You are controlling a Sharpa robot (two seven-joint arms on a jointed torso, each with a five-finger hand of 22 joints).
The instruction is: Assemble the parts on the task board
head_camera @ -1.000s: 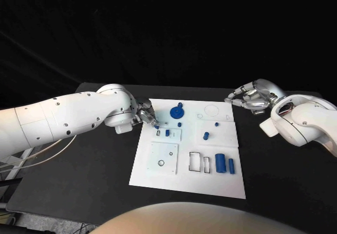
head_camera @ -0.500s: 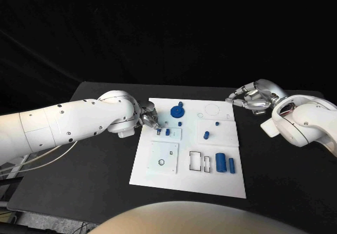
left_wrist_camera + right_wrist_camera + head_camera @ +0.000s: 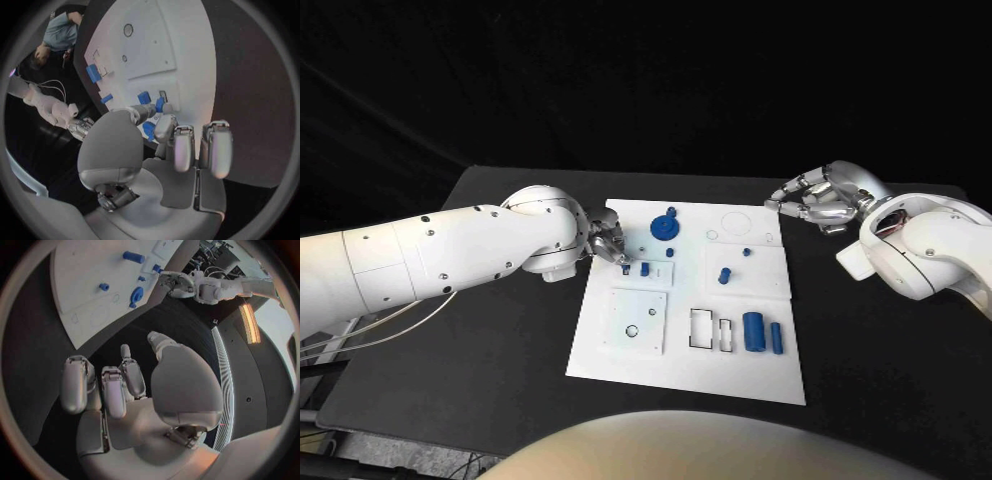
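I can't read any text, labels, brand marks or numbers in any view. The flat white rectangular task board carries only thin outlined shapes, rectangles and circles, with no lettering I can make out from the head or wrist cameras. The small blue plastic parts on it are unmarked as far as I can tell.
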